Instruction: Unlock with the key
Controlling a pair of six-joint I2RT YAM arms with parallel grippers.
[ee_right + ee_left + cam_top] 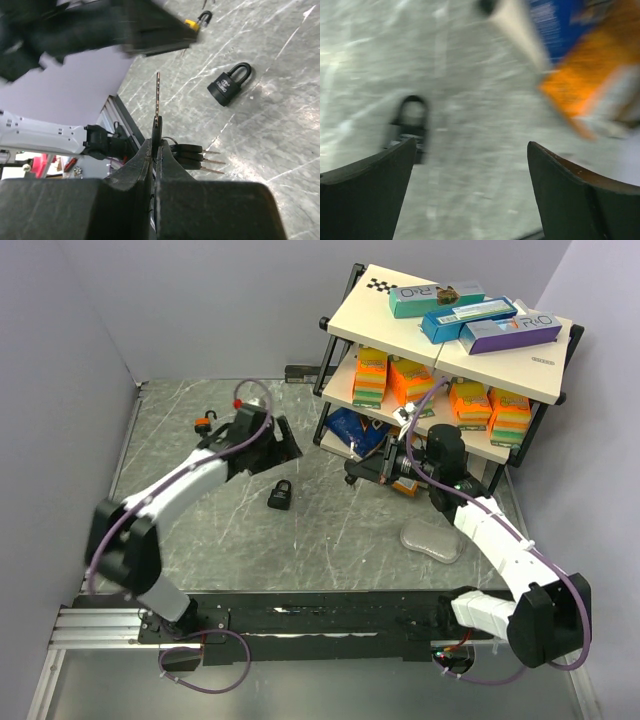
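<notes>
- The right hand (155,145) is pressed together on the head of a key (157,97). The blade sticks straight out past the fingertips, its long axis in line with the fingers.
- Spare keys (192,155) hang beside it, blades pointing sideways.
- The padlock (229,85) lies flat on the counter (330,540) between the two hands, apart from the key, with its shackle end toward the shelf (345,322).
- The left hand (470,150) is spread above the counter near the padlock, gripping nothing.
</notes>
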